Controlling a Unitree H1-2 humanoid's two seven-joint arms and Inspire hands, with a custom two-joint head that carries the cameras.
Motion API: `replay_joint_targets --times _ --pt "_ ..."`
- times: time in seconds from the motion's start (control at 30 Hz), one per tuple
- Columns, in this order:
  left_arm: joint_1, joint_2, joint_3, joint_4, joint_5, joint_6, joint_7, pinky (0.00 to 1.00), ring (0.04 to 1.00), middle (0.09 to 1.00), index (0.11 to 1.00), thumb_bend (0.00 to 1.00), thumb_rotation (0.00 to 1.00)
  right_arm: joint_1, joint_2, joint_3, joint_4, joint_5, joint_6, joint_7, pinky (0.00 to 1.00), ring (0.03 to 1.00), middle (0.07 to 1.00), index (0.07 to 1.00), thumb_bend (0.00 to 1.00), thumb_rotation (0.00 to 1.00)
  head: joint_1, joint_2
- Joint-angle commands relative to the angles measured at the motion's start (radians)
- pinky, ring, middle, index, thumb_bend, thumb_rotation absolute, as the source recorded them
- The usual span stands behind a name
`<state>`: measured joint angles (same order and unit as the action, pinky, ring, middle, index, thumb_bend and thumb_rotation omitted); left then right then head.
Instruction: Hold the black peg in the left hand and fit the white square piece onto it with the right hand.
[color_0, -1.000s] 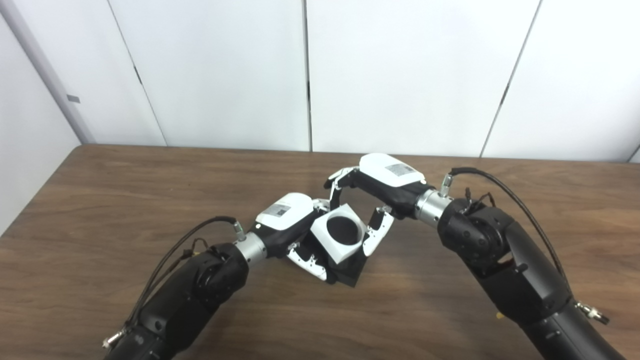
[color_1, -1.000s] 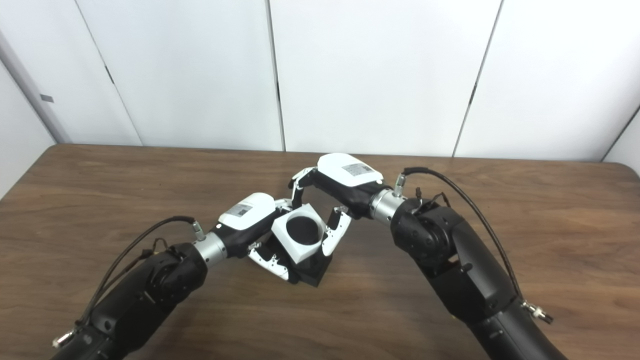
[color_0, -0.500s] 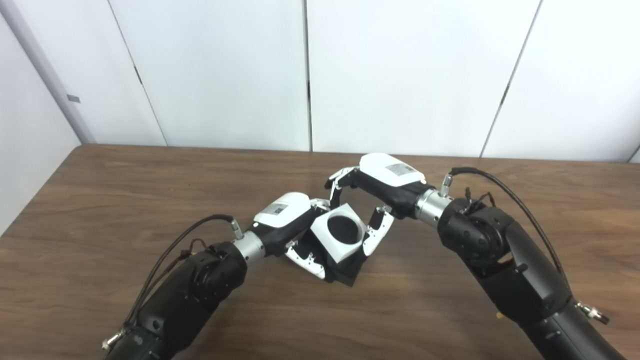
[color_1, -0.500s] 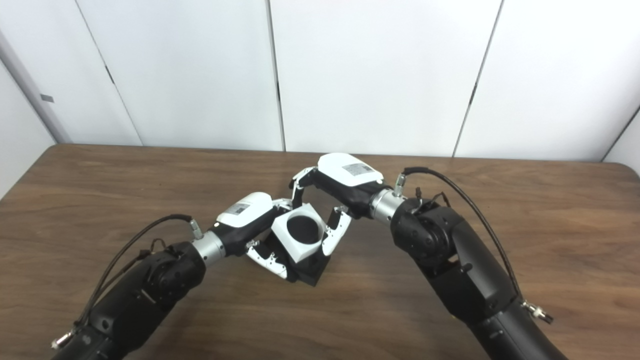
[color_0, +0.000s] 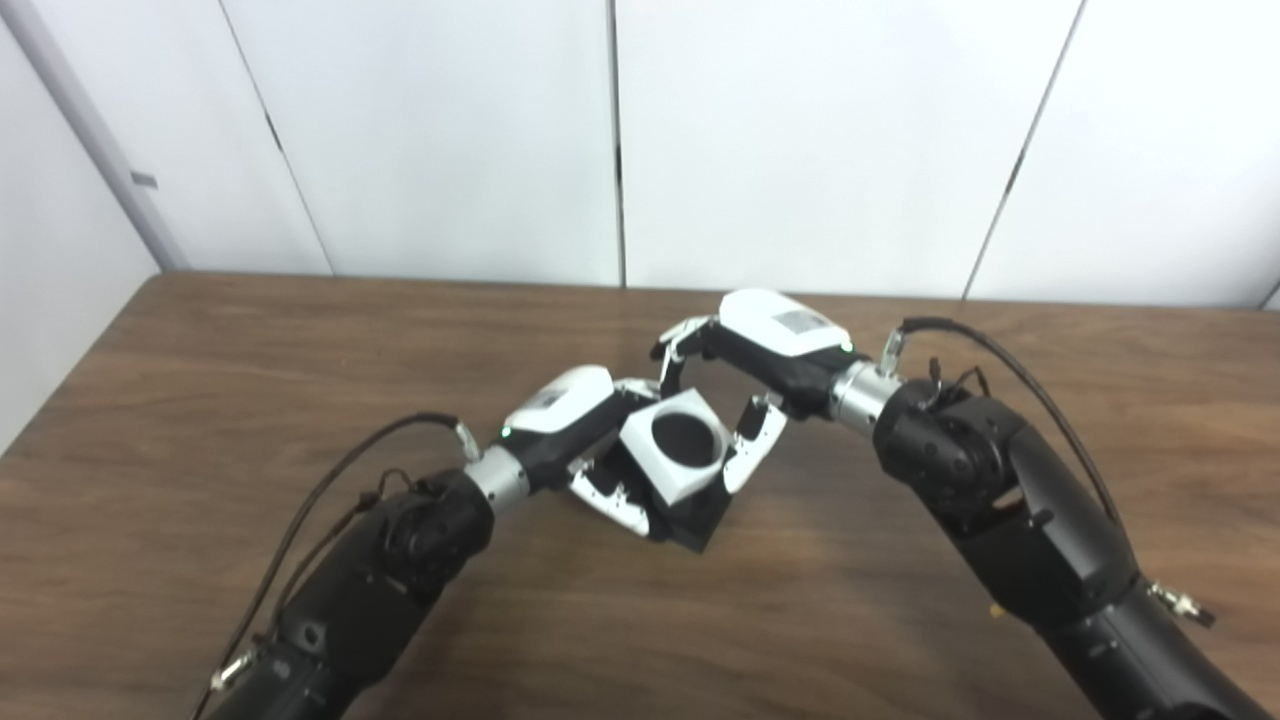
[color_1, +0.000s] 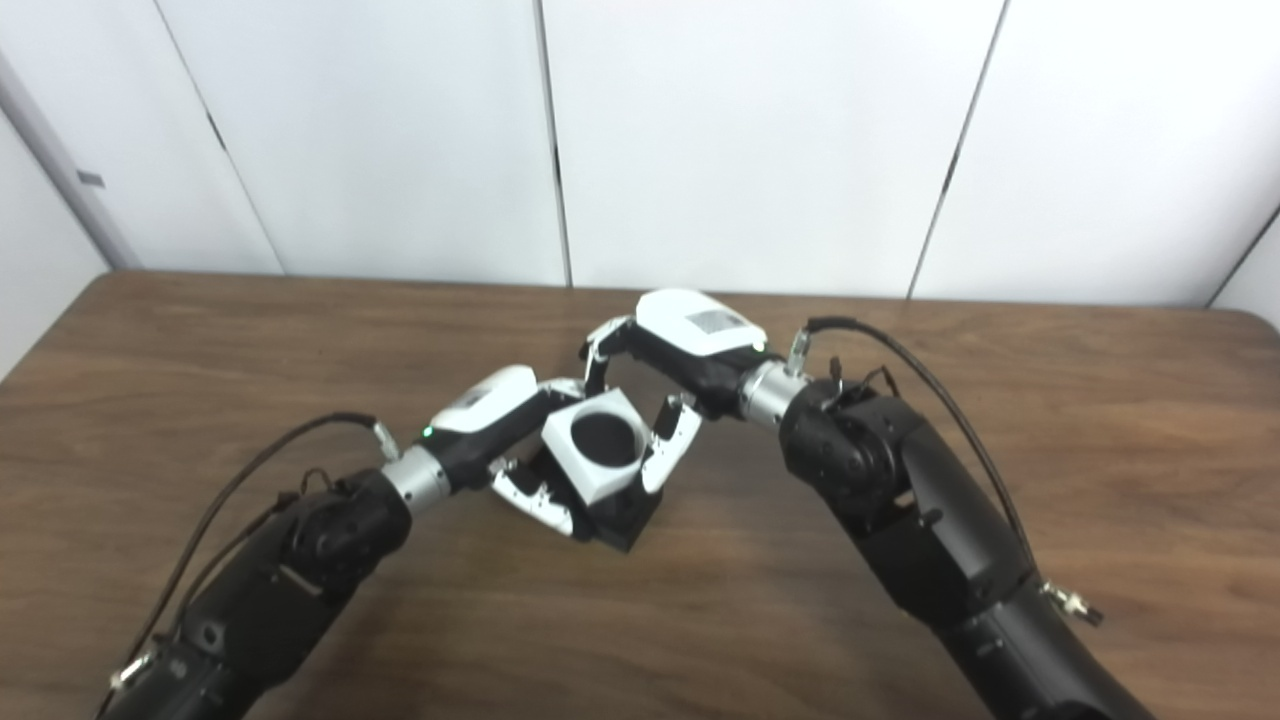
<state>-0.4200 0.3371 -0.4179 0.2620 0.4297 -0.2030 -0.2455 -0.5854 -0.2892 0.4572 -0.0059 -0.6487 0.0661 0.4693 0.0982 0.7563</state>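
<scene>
Above the table (color_0: 200, 420), left robot hand (color_0: 575, 430) gripping black peg (color_0: 690, 515) — right robot hand (color_0: 745, 380) pinching white square piece (color_0: 675, 445)

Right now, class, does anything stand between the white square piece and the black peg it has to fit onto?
Nothing visible does. The white square piece sits directly on the black peg, black showing through its round hole. The left hand grips the peg; the right hand flanks the white piece.

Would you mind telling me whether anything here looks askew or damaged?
Nothing looks damaged. The white square piece sits tilted on the black peg block, held between the left hand and right hand above the brown wooden table.
</scene>
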Motion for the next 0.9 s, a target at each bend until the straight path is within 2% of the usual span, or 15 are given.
replay_joint_targets --times 0.0,0.5,0.53,0.57,0.67,0.77,0.87 --pt "0.028 -0.007 -0.027 0.042 0.0 0.023 -0.069 0.81 0.884 0.858 0.548 1.0 0.18 0.009 -0.024 0.018 0.009 -0.02 0.002 0.029 0.71 0.794 0.798 0.495 0.52 0.15 -0.001 0.001" --pt "0.026 -0.01 -0.035 0.038 -0.006 0.017 -0.066 0.81 0.883 0.855 0.551 1.0 0.17 -0.005 -0.038 0.008 -0.021 0.013 -0.02 0.046 0.7 0.798 0.806 0.496 0.52 0.16 0.0 0.009" --pt "0.025 -0.01 -0.035 0.04 -0.006 0.016 -0.067 0.81 0.883 0.854 0.55 1.0 0.17 -0.009 -0.042 0.009 -0.026 0.016 -0.018 0.054 0.7 0.803 0.813 0.576 0.69 0.23 -0.001 0.008" --pt "0.025 -0.01 -0.035 0.04 -0.006 0.017 -0.068 0.81 0.883 0.855 0.549 1.0 0.16 -0.012 -0.045 0.01 -0.032 0.017 -0.017 0.061 0.71 0.811 0.822 0.656 0.82 0.3 -0.001 0.008" --pt "0.026 -0.01 -0.037 0.035 -0.002 0.022 -0.069 0.81 0.883 0.855 0.549 1.0 0.16 -0.02 -0.051 0.01 -0.058 0.013 -0.006 0.081 0.7 0.825 0.845 0.827 0.96 0.39 -0.001 0.008" --pt "0.026 -0.009 -0.04 0.032 0.004 0.019 -0.066 0.81 0.882 0.856 0.551 1.0 0.16 -0.023 -0.051 0.009 -0.078 0.003 0.009 0.099 0.71 0.841 0.87 0.932 1.0 0.43 -0.001 0.007" --pt "0.025 -0.009 -0.04 0.039 0.002 0.013 -0.065 0.8 0.881 0.854 0.548 1.0 0.16 -0.022 -0.048 0.004 -0.083 0.001 0.012 0.102 0.72 0.849 0.882 0.963 1.0 0.43 -0.001 0.007"
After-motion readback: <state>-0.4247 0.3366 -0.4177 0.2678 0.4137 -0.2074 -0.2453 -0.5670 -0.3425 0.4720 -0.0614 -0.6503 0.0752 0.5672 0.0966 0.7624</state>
